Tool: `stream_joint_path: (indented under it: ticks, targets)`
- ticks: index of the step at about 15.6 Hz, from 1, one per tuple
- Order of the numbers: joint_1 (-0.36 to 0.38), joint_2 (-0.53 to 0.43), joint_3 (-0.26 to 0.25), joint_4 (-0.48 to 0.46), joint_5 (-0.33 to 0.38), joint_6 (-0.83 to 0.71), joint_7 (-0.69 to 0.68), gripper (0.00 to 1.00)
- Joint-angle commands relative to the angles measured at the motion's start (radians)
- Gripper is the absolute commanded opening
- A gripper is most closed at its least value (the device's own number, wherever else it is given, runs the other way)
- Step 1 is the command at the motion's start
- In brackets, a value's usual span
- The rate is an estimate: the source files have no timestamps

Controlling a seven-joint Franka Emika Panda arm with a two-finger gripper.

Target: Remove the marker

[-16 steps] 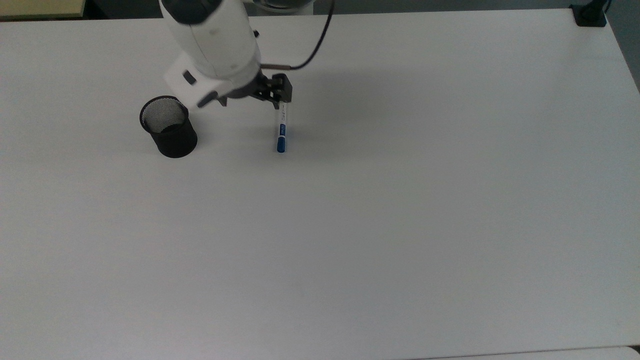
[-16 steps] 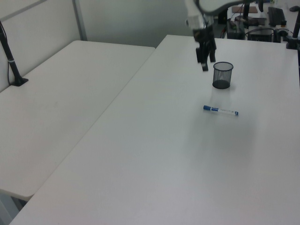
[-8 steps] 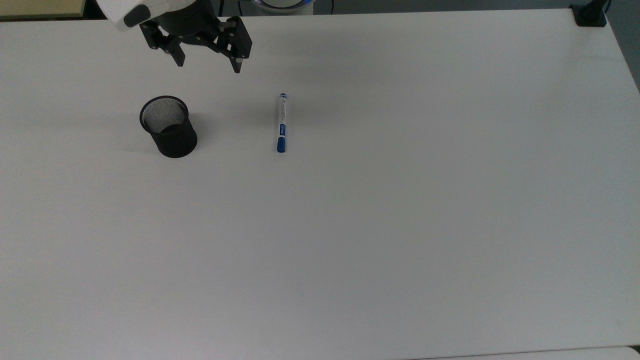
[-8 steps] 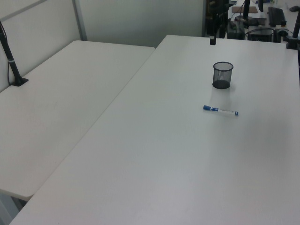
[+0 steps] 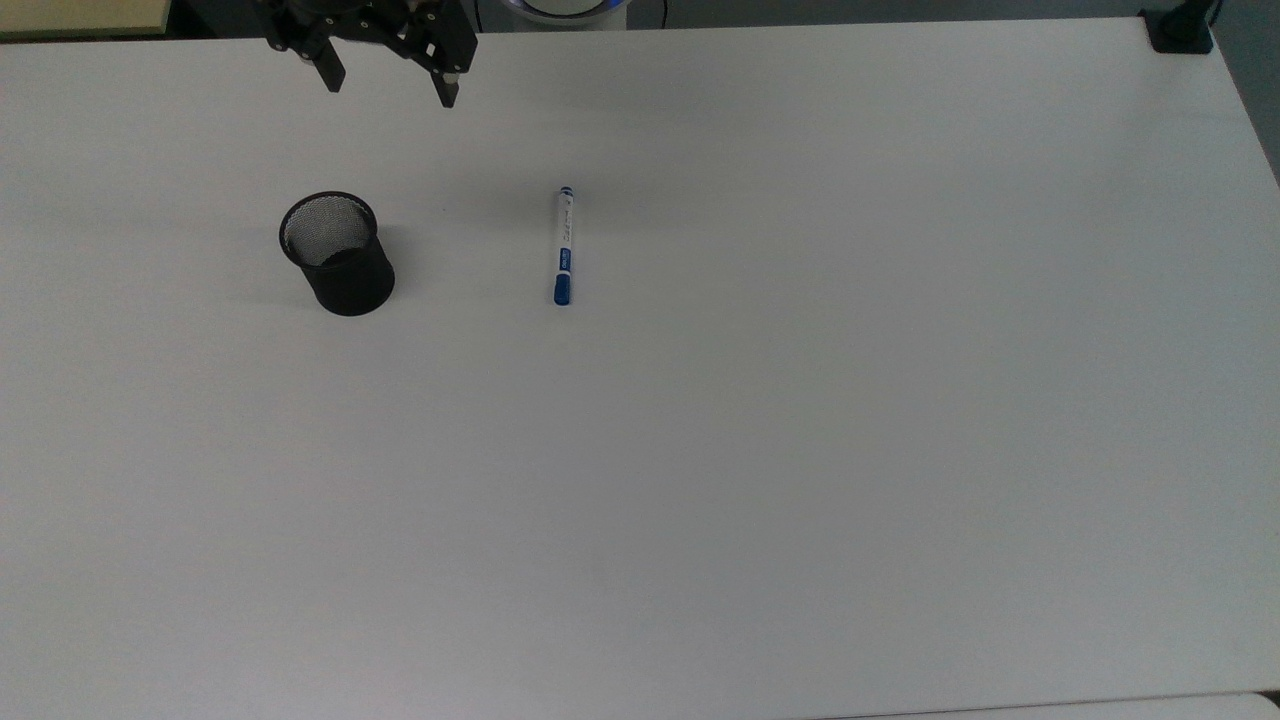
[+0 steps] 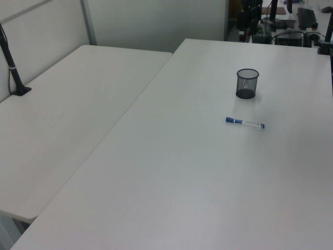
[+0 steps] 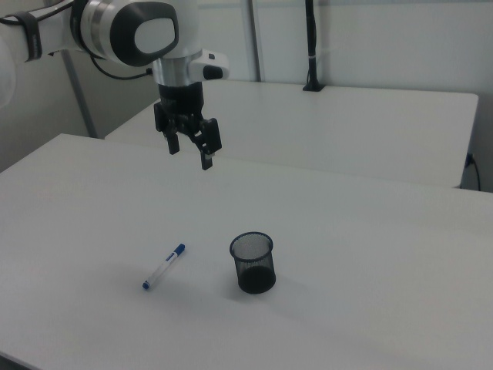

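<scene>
High above the far edge of the white table (image 5: 800, 450), the Panda arm's gripper (image 7: 190, 154) hangs with its two black fingers spread wide and nothing between them. In the top view the gripper (image 5: 390, 88) sits at the upper edge, well apart from everything on the surface. Below it, the marker (image 5: 563, 246) lies flat on the table, its blue cap toward the bottom of the top view and its white barrel running almost straight up. The marker (image 7: 163, 267) rests outside the black mesh cup (image 7: 253, 263), near it but not touching, to the right view's left. In the left view, the marker (image 6: 245, 123) lies below the cup (image 6: 246, 83).
</scene>
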Motion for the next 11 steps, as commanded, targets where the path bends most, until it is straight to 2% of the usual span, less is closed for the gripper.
stream_joint_path:
  ticks: [1, 11]
  targets:
    - [-0.005, -0.033, 0.008, -0.046, 0.004, 0.025, 0.023, 1.00]
    - [-0.013, -0.047, 0.002, -0.040, 0.001, -0.015, 0.023, 1.00]
